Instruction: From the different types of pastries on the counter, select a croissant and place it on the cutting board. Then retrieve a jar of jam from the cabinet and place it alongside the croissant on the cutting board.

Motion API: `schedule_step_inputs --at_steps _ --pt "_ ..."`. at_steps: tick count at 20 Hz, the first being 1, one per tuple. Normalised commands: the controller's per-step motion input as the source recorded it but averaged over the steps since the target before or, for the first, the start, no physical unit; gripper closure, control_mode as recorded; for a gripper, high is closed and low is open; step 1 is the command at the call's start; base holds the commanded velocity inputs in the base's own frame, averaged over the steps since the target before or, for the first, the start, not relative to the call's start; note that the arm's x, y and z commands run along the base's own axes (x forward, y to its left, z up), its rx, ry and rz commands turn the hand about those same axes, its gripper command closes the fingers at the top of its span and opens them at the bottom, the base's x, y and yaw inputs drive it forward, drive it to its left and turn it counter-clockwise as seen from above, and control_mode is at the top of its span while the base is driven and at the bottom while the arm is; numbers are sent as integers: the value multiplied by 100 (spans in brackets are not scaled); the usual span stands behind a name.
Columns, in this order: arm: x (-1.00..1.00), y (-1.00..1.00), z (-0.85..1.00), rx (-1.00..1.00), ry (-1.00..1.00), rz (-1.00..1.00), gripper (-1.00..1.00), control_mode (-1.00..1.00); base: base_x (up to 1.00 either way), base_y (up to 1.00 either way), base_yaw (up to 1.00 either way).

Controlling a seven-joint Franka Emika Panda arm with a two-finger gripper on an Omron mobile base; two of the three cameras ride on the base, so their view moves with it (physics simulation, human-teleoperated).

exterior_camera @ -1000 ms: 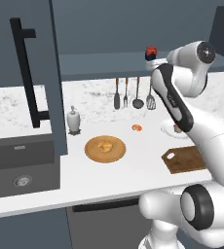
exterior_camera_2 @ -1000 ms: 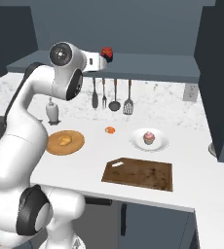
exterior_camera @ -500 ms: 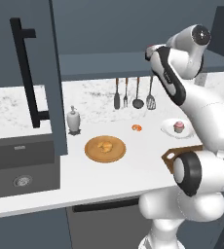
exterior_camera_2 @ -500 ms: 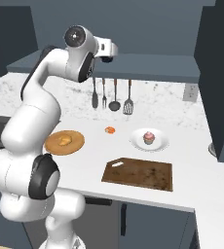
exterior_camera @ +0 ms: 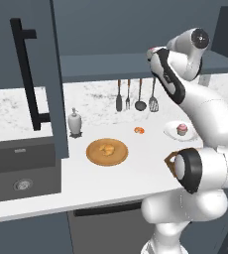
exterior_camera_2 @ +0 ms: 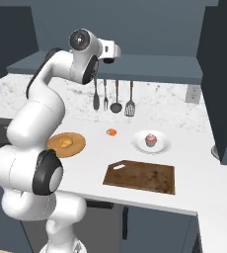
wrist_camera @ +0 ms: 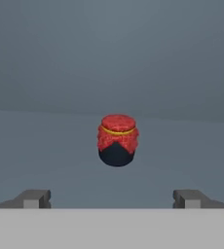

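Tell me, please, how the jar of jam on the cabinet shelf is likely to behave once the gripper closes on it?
The jar of jam looks squat and rounded, so it would probably stay rigid but might slip between flat fingertips. Its low build suggests little tipping risk on the shelf. The open gripper looks wide enough to straddle it.

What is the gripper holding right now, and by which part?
Nothing. The gripper is open, its fingertips spread wide and apart from the jar of jam, which stands ahead of them on the cabinet shelf, not yet between them.
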Motion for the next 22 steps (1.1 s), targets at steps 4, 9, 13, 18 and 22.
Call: schedule_step_inputs --at_steps 4,9,13,18,22 --pt "50 0 -12 -1 0 0 -100 -100 0 0 0" --pt "58 0 0 0 6 -2 -100 -100 0 0 0" --pt "40 0 0 0 4 -3 -100 -100 0 0 0" --pt "28 0 0 0 1 -2 -100 -100 0 0 0" --pt "32 0 -7 0 0 -4 -100 -100 0 0 0"
